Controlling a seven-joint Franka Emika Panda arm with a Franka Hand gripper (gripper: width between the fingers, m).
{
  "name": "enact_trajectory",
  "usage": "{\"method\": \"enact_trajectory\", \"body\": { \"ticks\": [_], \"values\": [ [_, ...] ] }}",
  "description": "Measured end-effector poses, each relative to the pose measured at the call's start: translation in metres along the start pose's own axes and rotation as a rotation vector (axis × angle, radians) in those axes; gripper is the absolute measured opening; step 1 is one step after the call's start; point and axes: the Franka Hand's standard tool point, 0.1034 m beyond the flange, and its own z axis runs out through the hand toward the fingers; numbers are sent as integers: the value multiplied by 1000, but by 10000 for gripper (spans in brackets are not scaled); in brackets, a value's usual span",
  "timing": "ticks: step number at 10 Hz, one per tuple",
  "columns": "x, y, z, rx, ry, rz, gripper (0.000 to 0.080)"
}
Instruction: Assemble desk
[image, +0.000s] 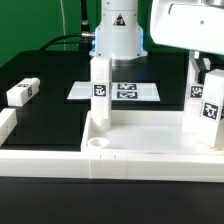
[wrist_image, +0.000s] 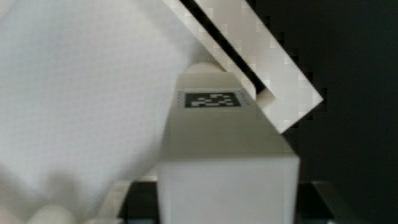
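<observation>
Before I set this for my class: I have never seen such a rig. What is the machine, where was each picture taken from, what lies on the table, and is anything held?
It is one robot arm with a two-finger hand, building a small desk. The wide picture comes from a camera off the arm, the close-up from one on its wrist. On the black table: the white tray-like tabletop, a standing leg at one corner, a loose leg lying apart, and the flat marker board. The hand is at a third leg, upright; the close-up shows it between the fingers, and the hand grips it.
</observation>
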Motion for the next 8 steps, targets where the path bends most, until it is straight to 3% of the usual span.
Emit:
{"method": "enact_trajectory", "body": {
  "ticks": [1, 2, 6, 8],
  "values": [
    [1, -2, 0, 23, 5, 118, 294],
    [1, -2, 1, 26, 1, 207, 294],
    [1, -2, 1, 28, -5, 472, 294],
    [1, -3, 1, 27, -5, 471, 295]
  ]
}}
